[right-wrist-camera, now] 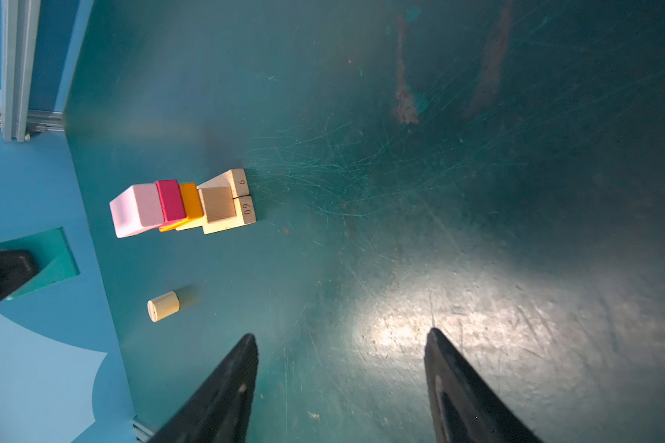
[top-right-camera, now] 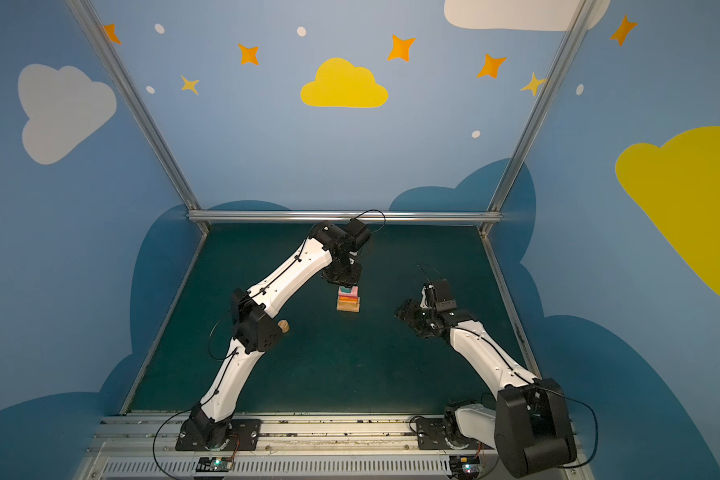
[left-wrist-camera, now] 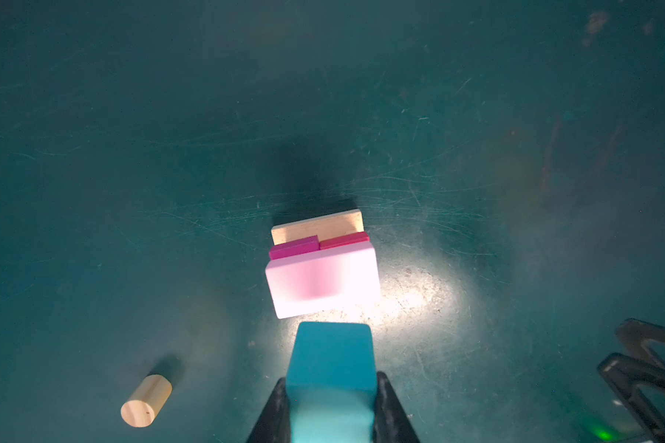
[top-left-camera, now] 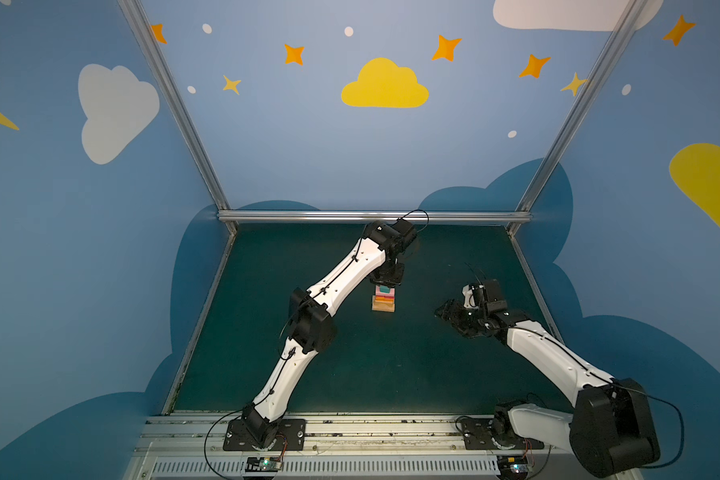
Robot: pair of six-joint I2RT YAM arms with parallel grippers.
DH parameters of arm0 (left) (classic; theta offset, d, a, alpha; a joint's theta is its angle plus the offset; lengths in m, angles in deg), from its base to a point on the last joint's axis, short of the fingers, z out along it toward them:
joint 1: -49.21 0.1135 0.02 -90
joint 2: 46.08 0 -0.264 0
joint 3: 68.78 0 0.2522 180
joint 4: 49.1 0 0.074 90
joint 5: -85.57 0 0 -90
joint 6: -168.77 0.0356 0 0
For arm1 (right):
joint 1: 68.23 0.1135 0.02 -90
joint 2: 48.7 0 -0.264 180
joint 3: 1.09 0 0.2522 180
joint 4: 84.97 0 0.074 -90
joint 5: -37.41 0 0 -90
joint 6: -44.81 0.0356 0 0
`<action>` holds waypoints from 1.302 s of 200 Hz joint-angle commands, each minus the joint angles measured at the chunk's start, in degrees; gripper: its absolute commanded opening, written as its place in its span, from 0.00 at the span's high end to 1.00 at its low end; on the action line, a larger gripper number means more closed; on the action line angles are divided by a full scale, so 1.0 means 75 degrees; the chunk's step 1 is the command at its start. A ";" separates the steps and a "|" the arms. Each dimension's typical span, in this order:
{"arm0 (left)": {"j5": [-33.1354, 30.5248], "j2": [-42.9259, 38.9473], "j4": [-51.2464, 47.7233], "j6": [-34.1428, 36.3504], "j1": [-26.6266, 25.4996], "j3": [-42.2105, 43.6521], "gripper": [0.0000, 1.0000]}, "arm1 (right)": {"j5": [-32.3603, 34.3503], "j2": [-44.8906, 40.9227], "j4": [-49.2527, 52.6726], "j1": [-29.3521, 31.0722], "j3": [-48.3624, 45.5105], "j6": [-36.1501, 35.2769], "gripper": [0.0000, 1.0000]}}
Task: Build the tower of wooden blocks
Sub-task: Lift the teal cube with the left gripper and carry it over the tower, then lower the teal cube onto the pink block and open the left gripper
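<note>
The tower (top-left-camera: 384,300) (top-right-camera: 348,302) stands mid-table: tan base blocks (right-wrist-camera: 242,207), a tan block (right-wrist-camera: 217,205), an orange oblong (right-wrist-camera: 191,201), magenta (left-wrist-camera: 294,246) and red (left-wrist-camera: 344,239) cubes, and a pink oblong (left-wrist-camera: 321,282) (right-wrist-camera: 137,209) on top. My left gripper (left-wrist-camera: 331,377) (top-left-camera: 385,279) is shut on the teal cube (left-wrist-camera: 331,353) (top-left-camera: 384,288) (right-wrist-camera: 43,261), which hangs just above the pink oblong without touching it. A tan cylinder (left-wrist-camera: 146,401) (right-wrist-camera: 163,305) (top-right-camera: 283,326) stands upright on the mat. My right gripper (right-wrist-camera: 340,335) (top-left-camera: 443,311) is open and empty, to the right of the tower.
The dark green mat (top-left-camera: 391,365) is bounded by aluminium rails at the back (top-left-camera: 375,216) and sides. The left arm's elbow (top-left-camera: 310,322) hides the cylinder in a top view. Blue painted walls enclose the cell.
</note>
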 commanded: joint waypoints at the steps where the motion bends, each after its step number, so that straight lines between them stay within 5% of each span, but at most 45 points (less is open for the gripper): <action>1: -0.0025 0.0149 -0.0290 -0.0206 0.0060 -0.0172 0.90 | -0.0149 0.0097 -0.0040 -0.0050 0.0238 -0.0108 0.32; 260: -0.0218 0.0704 0.0019 -0.0517 0.0081 -0.0629 0.83 | -0.0507 0.0433 -0.0230 -0.0300 0.0127 -0.0194 0.33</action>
